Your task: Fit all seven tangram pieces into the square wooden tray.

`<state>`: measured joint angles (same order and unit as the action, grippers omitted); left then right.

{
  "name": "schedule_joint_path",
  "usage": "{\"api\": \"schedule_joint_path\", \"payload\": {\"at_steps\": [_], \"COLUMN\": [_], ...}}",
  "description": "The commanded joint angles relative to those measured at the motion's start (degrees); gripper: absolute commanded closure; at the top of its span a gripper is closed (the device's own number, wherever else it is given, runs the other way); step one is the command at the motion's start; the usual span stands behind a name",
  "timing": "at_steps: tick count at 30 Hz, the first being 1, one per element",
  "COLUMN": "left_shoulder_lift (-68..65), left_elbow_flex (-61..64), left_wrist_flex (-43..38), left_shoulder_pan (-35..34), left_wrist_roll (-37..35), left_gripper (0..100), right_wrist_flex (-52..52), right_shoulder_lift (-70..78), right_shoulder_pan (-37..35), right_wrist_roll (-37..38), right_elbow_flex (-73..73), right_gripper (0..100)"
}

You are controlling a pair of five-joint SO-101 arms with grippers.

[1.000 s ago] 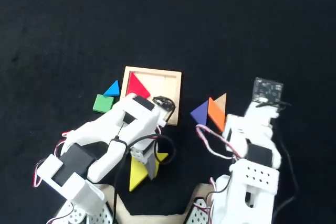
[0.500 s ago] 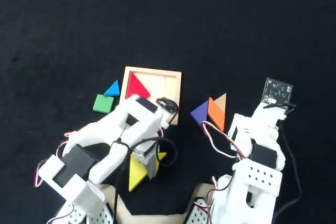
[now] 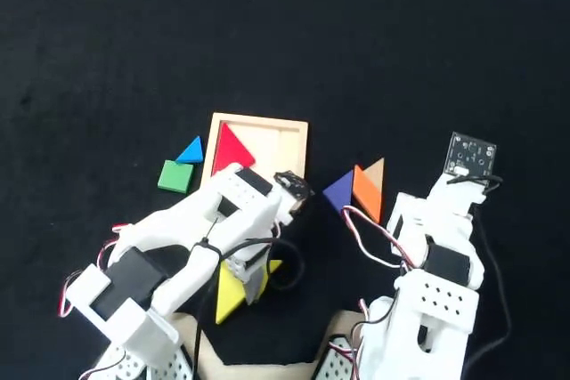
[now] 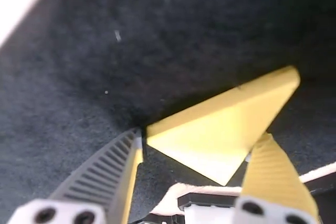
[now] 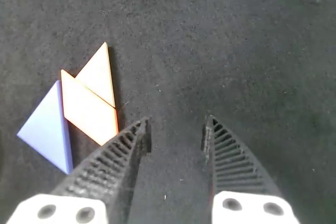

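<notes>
high view: square wooden tray (image 3: 259, 119) mid-cloth, red triangle (image 3: 231, 146) in its left part, bare wood beside it. blue triangle (image 3: 191, 150) and green square (image 3: 175, 175) just off the tray's left edge. purple triangle (image 3: 339, 190), orange parallelogram (image 3: 366, 192) and tan triangle (image 3: 378, 171) cluster to its right. left arm (image 3: 196, 238) overhangs the near edge, yellow triangle (image 3: 229, 294) beneath it. black cloth (image 3: 356, 51) runs wide beyond.

left wrist: left gripper (image 4: 200, 140) closing on two sides of the yellow triangle, not yet gripping.

right wrist: right gripper (image 5: 176, 129) spread apart over cloth, beside the orange parallelogram.
</notes>
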<state>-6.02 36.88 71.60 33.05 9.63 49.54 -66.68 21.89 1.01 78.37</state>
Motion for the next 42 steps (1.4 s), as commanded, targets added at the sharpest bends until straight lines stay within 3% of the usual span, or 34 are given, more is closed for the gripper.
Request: {"api": "schedule_joint_path", "payload": {"at_steps": [1, 5, 13, 18, 23, 28, 35, 42], "left_shoulder_lift": [1.05, 1.05, 2.73, 8.0, 9.41, 3.52, -8.18, -18.37], "left_elbow_flex": [-7.08, -12.62, -16.22, -20.7, -27.3, -37.67, -49.27, -58.07], "left_wrist_flex": [0.0, 5.63, 7.03, 11.96, 12.4, 12.04, 12.57, 12.22], "left_shoulder_pan": [2.15, 2.15, 1.89, 0.92, -6.37, -11.21, -10.95, -12.62], "left_wrist_roll": [0.97, 0.97, 2.55, 19.96, 34.99, 43.16, 54.15, 57.05], "left_gripper": [79, 80, 80, 80, 79, 79, 79, 79], "right_wrist_flex": [0.09, 0.0, 0.0, -0.09, -0.09, -0.62, -1.32, -2.46], "right_shoulder_lift": [-1.27, -1.27, -1.27, -1.27, -1.27, -1.27, -1.27, -1.1], "right_shoulder_pan": [-0.79, -0.79, -0.7, 2.11, 2.55, 2.46, 2.46, 2.2], "right_wrist_roll": [0.35, 0.35, 0.44, 0.09, 0.0, 0.0, 0.0, 0.0], "right_elbow_flex": [-3.38, -3.38, -3.38, -3.74, -3.74, -3.56, -2.95, -2.86], "right_gripper": [83.2, 83.2, 83.2, 83.2, 83.2, 83.2, 83.2, 83.2]}}
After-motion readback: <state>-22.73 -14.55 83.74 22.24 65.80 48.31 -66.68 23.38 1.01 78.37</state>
